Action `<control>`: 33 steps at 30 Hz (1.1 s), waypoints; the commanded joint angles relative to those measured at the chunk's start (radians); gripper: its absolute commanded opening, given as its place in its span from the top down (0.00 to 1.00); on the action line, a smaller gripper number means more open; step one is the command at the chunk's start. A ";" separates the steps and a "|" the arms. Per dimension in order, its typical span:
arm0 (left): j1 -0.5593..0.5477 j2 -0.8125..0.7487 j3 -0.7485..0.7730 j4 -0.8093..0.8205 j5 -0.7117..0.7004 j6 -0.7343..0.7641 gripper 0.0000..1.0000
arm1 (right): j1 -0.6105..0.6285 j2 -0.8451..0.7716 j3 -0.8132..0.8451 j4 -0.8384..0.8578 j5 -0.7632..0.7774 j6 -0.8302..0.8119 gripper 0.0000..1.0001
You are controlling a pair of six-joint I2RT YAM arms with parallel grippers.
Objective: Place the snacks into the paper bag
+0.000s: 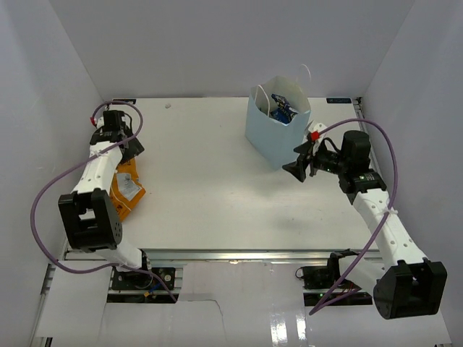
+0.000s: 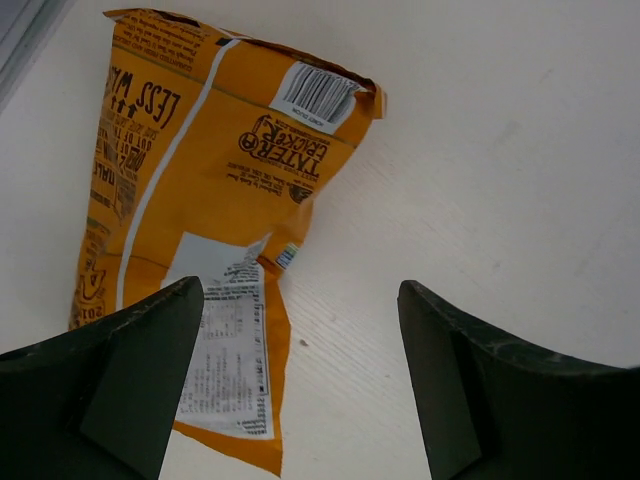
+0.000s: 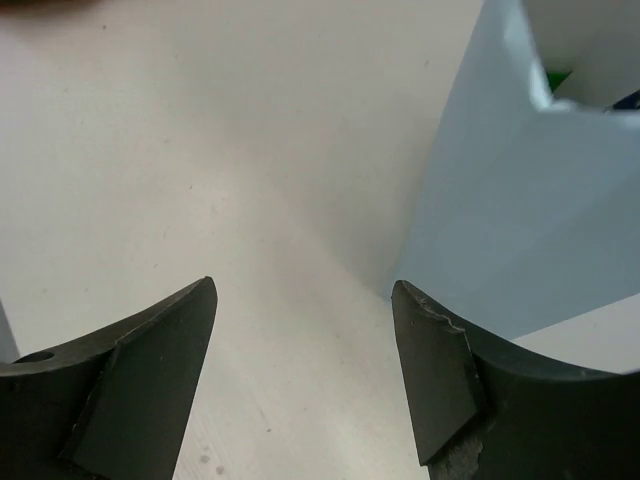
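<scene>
Spreading across the whole workspace, the white table (image 1: 217, 188) carries the task's things, with the two arms rising from its near edge. The left arm (image 1: 98, 181) reaches along the left side of the table. The right arm (image 1: 383, 217) bends in from the right toward the far middle.

The paper bag (image 1: 271, 134), light blue outside and white inside, stands upright on the far right part of the table with its mouth open and a thin white handle (image 1: 307, 72) looping above the rim. In the right wrist view its blue wall (image 3: 520, 200) fills the right side.

The orange chip bag (image 1: 126, 189) lies flat near the table's left edge, partly covered by the left arm in the top view. The left wrist view shows it printed side up (image 2: 200, 180), with a white barcode label (image 2: 315, 95) at one end and a white nutrition panel (image 2: 230, 350) at the other.

The left claw (image 2: 300, 295) has its jaws wide apart and holds nothing. One finger overlaps the chip bag's panel end in that view and the other is over bare table; whether it touches the bag I cannot tell. The right claw (image 3: 300, 290) also has its jaws apart and grips nothing. It sits just beside the paper bag's near lower corner (image 1: 296, 166).

A blue-and-white packet (image 1: 283, 108) shows inside the paper bag's mouth.
</scene>
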 commanded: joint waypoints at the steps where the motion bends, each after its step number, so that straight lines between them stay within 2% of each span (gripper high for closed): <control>1: 0.003 0.086 0.089 -0.017 -0.084 0.151 0.11 | -0.006 -0.039 -0.075 -0.032 -0.027 -0.030 0.23; 8: 0.004 0.287 0.215 0.008 -0.172 0.277 0.11 | -0.006 -0.043 -0.159 -0.025 -0.052 -0.022 0.23; 16: 0.000 0.371 0.195 0.022 -0.217 0.352 0.13 | -0.006 -0.023 -0.173 -0.003 -0.058 -0.007 0.23; 19: 0.000 0.378 0.181 0.032 -0.200 0.361 0.19 | -0.006 -0.013 -0.172 0.006 -0.066 0.004 0.23; 23: 0.001 0.378 0.143 0.042 -0.175 0.360 0.32 | -0.006 -0.006 -0.166 0.009 -0.072 0.009 0.23; 27: 0.000 0.361 0.103 0.057 -0.137 0.355 0.60 | -0.006 -0.011 -0.156 0.006 -0.084 0.009 0.23; 30: 0.001 0.348 0.087 0.060 -0.097 0.352 0.70 | -0.006 -0.016 -0.152 0.000 -0.104 0.009 0.23; 31: 0.000 0.338 0.086 0.062 -0.083 0.350 0.77 | -0.006 -0.016 -0.150 0.000 -0.112 0.009 0.23; 33: 0.000 0.327 0.086 0.060 -0.037 0.349 0.82 | -0.006 -0.019 -0.147 -0.002 -0.133 0.009 0.23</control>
